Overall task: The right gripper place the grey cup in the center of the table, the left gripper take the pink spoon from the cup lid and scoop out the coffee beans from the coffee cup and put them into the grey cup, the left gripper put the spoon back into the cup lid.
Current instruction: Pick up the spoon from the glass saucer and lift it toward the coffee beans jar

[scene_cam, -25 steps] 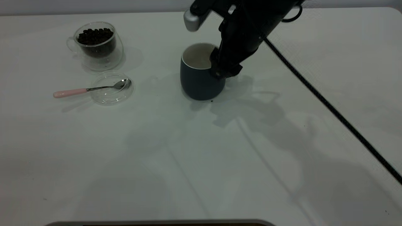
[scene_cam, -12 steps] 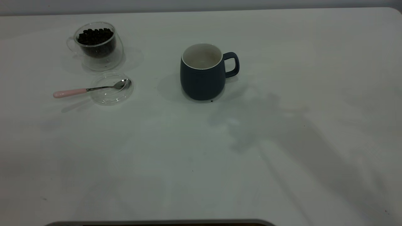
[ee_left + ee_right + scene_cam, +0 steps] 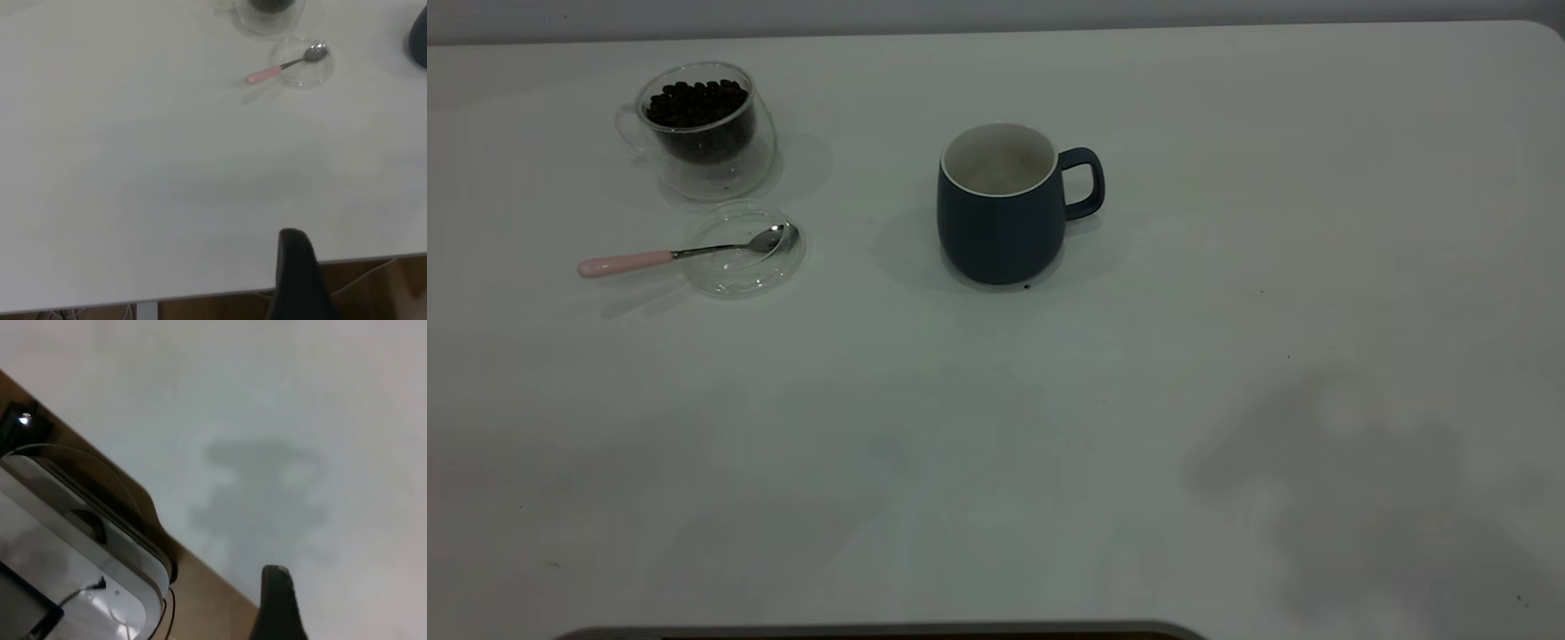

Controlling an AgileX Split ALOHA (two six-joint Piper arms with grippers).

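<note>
Grey cup (image 3: pixel 1000 218) upright near the middle of the table (image 3: pixel 996 444), both arms out of the exterior view.

We read no brand, label or writing on anything. The cup's loop handle points toward the right arm's side. Well apart toward the left arm's side stands the coffee cup (image 3: pixel 704 129) filled with coffee beans (image 3: pixel 696 100), and just beside it lies the cup lid (image 3: pixel 744 249) with the pink spoon (image 3: pixel 685 252), bowl in the lid and handle jutting past its rim. We see wide bare tabletop around them, out to the rounded corner. Only a black tip of the left gripper (image 3: pixel 299 277) shows past the table edge, and likewise for the right gripper (image 3: pixel 277 603); we cannot tell how either one's fingers stand.
</note>
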